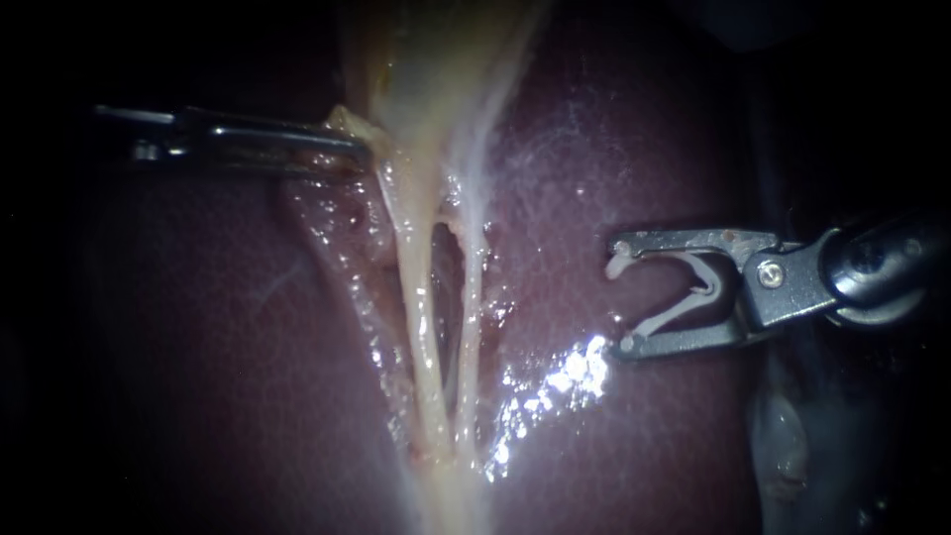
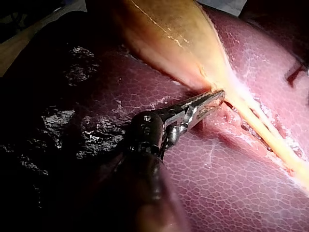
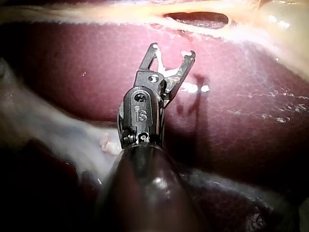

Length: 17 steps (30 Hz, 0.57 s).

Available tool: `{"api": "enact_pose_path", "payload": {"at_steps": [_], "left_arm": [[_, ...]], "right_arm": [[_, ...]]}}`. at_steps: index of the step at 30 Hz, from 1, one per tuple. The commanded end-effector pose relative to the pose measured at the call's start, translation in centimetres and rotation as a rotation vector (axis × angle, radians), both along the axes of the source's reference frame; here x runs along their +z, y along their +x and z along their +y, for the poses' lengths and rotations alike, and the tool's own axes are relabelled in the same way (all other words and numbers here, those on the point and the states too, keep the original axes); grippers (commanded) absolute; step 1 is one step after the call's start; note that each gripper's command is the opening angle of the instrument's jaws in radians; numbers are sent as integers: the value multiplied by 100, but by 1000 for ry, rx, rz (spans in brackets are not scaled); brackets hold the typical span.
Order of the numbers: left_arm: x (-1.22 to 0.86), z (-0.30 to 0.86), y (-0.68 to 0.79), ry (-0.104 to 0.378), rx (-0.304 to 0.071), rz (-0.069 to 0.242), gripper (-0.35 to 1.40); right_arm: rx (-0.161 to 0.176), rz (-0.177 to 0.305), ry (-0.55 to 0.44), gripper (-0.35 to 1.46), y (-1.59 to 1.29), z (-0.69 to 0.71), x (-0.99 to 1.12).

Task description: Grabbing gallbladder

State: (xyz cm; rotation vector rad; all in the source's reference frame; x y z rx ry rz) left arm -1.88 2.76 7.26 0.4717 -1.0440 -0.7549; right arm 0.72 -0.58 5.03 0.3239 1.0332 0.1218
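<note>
The pale yellow gallbladder [image 1: 436,59] lies over the dark red liver [image 1: 614,149]. It narrows into two pale tubes [image 1: 421,317] with a slit between them. My left instrument [image 1: 359,149] comes in from the left, its jaws shut on the gallbladder's edge where it narrows. In the left wrist view those jaws [image 2: 218,95] lie together at the gallbladder [image 2: 164,34] neck. My right instrument [image 1: 622,297] hovers over the liver, right of the tubes and clear of them. Its jaws stand wide, holding a white clip [image 1: 693,287] that touches both. The right wrist view shows these jaws [image 3: 173,50] and the clip [image 3: 161,63].
Wet, glistening liver surface [image 1: 555,381] lies below the right instrument. A raw reddish bed [image 1: 337,228] runs along the tubes' left side. Grey tissue [image 1: 783,446] sits at the lower right, under the right instrument's shaft.
</note>
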Motion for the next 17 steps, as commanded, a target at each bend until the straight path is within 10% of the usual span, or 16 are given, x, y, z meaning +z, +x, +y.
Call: {"api": "enact_pose_path", "payload": {"at_steps": [1,17], "left_arm": [[-4,2,4,-4,-6,-1,-35],[-13,12,18,-17,-23,2,-35]], "right_arm": [[0,0,0,50,0,0,0],[0,0,0,50,0,0,0]]}}
